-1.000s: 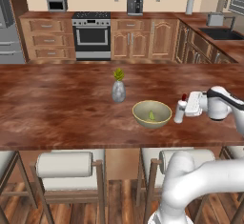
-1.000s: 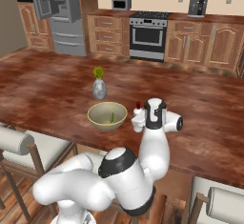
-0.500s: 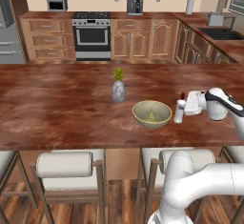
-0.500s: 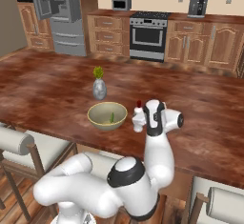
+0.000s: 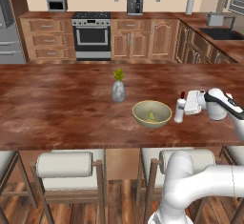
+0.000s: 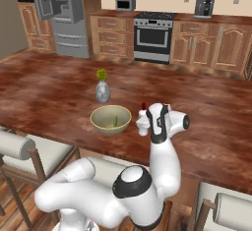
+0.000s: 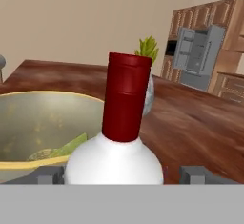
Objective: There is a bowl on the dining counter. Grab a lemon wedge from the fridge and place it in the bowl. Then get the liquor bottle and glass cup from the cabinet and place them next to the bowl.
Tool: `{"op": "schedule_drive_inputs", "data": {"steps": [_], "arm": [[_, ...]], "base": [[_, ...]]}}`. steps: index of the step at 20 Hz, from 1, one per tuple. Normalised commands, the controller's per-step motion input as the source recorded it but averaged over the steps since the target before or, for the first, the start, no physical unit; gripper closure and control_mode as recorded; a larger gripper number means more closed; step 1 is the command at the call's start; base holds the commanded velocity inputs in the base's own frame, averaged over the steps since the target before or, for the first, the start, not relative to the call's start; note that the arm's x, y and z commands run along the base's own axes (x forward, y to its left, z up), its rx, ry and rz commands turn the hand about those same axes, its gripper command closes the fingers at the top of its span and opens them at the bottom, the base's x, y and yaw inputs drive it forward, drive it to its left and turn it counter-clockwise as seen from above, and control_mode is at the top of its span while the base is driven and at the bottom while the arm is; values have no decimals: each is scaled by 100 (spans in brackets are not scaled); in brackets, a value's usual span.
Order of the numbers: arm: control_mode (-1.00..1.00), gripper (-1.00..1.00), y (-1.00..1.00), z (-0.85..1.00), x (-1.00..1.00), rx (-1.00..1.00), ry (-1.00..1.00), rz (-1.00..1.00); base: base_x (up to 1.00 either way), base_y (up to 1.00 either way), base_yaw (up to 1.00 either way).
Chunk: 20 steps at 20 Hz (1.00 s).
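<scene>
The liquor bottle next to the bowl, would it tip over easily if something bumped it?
Probably yes. The bottle is slim and tall with a narrow neck, so a knock near its red cap would likely topple it. Its smooth rounded body may also roll, possibly against the bowl beside it.

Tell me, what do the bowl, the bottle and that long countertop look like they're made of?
The bowl looks like glazed ceramic: olive-tan, smooth, with a soft sheen, though it could be plastic. The bottle seems to be white glass or plastic with a matte red cap; the look leaves it open. The countertop looks like polished wood: reddish-brown grain with glossy reflections.
</scene>
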Motion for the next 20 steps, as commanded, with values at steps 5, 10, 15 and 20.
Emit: {"op": "schedule_drive_inputs", "data": {"steps": [5, 10, 15, 20], "arm": [[-100, -100, 0, 26, -28, 0, -1, 2], [-100, -100, 0, 74, -37, 0, -8, 4], [-100, -100, 0, 100, -44, 0, -19, 3], [-100, -100, 3, 100, -41, -3, -18, 2]], "base": [[0, 0, 0], [0, 0, 0], [0, 0, 0], [0, 0, 0]]}}
